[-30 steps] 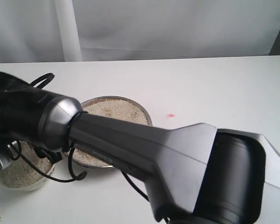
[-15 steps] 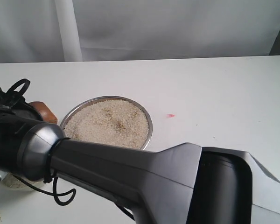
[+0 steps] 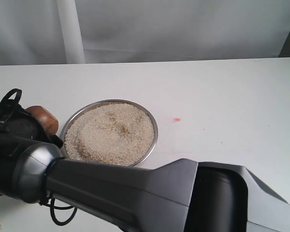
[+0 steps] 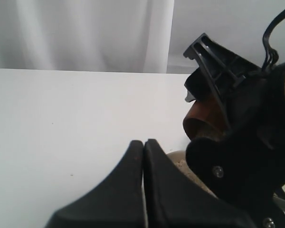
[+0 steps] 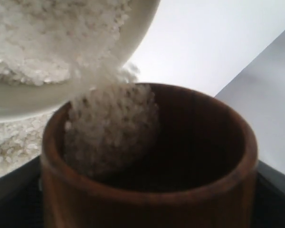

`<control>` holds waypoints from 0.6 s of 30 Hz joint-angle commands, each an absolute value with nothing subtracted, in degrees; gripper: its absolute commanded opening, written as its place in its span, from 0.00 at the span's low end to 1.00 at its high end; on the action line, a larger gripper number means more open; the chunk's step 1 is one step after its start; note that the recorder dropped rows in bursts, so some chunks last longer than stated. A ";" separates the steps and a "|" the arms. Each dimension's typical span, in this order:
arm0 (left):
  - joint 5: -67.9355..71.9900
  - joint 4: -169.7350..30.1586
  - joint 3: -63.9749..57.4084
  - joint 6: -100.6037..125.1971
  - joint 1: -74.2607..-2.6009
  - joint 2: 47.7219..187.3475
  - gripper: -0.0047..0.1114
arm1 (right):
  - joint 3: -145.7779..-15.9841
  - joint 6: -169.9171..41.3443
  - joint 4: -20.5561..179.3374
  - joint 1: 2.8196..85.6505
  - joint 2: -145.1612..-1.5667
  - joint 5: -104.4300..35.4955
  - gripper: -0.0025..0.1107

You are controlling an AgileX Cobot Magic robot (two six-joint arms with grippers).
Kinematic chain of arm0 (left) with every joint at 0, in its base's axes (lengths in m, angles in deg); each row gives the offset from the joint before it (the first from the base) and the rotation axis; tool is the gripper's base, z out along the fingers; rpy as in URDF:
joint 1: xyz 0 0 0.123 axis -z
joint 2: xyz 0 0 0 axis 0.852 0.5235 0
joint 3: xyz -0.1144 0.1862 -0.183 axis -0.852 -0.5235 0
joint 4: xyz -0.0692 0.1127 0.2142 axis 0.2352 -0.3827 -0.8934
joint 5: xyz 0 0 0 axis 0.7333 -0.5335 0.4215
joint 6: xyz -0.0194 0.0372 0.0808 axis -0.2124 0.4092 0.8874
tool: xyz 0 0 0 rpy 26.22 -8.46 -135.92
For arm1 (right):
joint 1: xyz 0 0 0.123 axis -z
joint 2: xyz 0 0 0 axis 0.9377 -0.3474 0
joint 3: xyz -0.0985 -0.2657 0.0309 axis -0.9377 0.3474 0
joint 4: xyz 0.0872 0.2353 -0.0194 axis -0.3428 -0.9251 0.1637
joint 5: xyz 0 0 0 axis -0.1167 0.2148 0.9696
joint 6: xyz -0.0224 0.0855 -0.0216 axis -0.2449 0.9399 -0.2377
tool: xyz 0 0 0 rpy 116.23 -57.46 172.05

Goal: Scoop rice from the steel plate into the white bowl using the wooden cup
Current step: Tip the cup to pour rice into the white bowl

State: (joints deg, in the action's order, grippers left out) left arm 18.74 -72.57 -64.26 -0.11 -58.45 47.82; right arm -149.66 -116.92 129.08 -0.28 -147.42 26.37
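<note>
While the right claw (image 4: 210,107) holds the cup (image 5: 147,199) clamped by its sides, a clump of rice (image 5: 109,128) lies in the cup's mouth, close against the bowl (image 5: 19,102), which also carries grains. Seen from outside, the cup hangs just beside the plate's (image 3: 157,131) left edge, and the plate is heaped with grains on the white desk (image 3: 222,96). The left claw (image 4: 143,145) is closed, tips touching, empty, near the right claw.

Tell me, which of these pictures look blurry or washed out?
Exterior view: the dark arm up front is soft, the rice on the steel plate sharper. Right wrist view: the wooden cup is too close, blurred. Left wrist view: bright, washed-out backdrop.
</note>
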 commanded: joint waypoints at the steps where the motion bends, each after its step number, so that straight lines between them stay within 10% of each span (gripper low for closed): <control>1: 18.33 -72.31 -63.97 -0.25 -58.17 47.72 0.04 | -149.71 -118.21 132.63 -0.99 -147.75 25.81 0.02; 18: 18.33 -72.31 -63.97 -0.25 -58.17 47.72 0.04 | -149.71 -118.85 141.57 -2.44 -147.99 25.83 0.02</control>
State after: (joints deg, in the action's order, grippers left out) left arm 18.74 -72.57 -64.26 -0.11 -58.45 47.82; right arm -149.66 -118.68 139.89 -2.31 -148.21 26.02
